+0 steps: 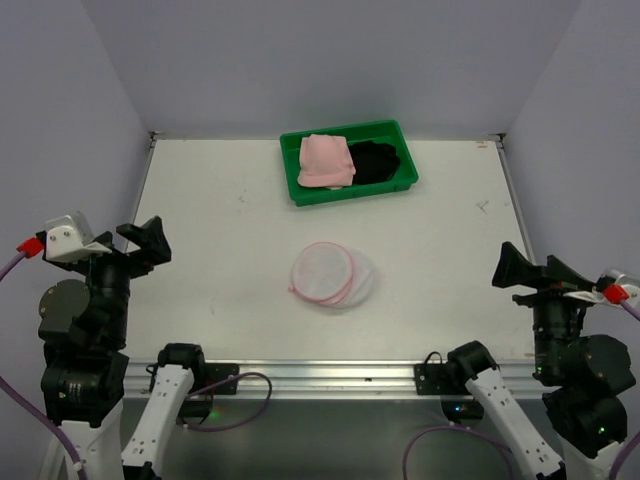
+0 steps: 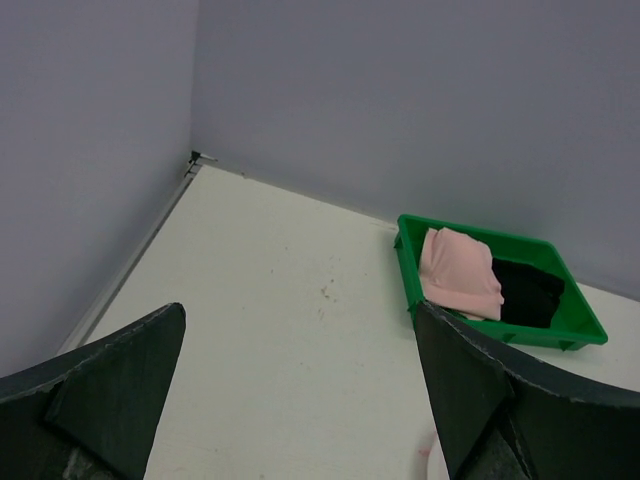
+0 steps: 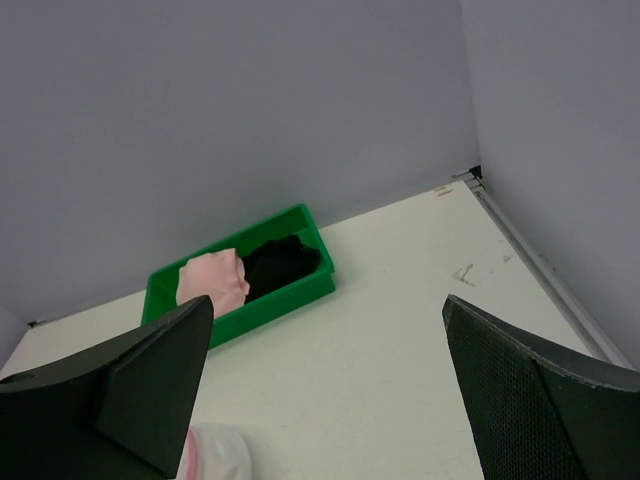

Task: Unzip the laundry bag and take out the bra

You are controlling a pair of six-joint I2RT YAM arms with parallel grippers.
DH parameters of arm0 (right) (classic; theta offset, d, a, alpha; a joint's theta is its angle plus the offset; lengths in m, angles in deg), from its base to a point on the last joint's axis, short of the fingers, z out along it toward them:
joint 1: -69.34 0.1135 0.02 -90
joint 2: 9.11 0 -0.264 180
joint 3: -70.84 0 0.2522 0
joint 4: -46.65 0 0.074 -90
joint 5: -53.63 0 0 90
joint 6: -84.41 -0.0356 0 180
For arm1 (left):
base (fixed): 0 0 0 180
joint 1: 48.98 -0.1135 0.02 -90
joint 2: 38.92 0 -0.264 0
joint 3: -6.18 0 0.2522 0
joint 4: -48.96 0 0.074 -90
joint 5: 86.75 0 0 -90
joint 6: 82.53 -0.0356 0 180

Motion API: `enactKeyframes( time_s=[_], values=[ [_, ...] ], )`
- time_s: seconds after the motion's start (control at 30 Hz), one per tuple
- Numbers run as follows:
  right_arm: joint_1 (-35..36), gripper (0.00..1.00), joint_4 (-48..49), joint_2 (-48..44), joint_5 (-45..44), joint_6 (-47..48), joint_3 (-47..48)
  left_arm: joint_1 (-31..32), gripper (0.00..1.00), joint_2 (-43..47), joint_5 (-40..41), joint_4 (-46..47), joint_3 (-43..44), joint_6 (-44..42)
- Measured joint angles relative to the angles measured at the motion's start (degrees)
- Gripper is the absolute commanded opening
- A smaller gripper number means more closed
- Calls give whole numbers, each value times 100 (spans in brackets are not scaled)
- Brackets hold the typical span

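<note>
The laundry bag point(image 1: 333, 275) is a round white mesh pouch with pink trim, lying flat and closed at the table's middle. A sliver of it shows in the right wrist view point(image 3: 215, 452) and at the left wrist view's bottom edge point(image 2: 433, 462). No bra shows outside the tray; the bag's contents are hidden. My left gripper point(image 1: 148, 241) is open and empty, raised at the table's left edge, well left of the bag. My right gripper point(image 1: 520, 270) is open and empty at the right edge, well right of the bag.
A green rectangular tray point(image 1: 346, 188) stands at the back centre, holding a folded pink garment point(image 1: 326, 161) and a black garment point(image 1: 375, 160). It also shows in the left wrist view point(image 2: 404, 250) and the right wrist view point(image 3: 290, 292). Grey walls enclose the table on three sides.
</note>
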Motion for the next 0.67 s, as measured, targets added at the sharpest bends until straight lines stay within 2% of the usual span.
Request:
enactKeyframes(
  time_s=[0.67],
  values=[
    [0,99,26,-179,153,59,-186,9,100,17,-42,-107,-570,24]
  ],
)
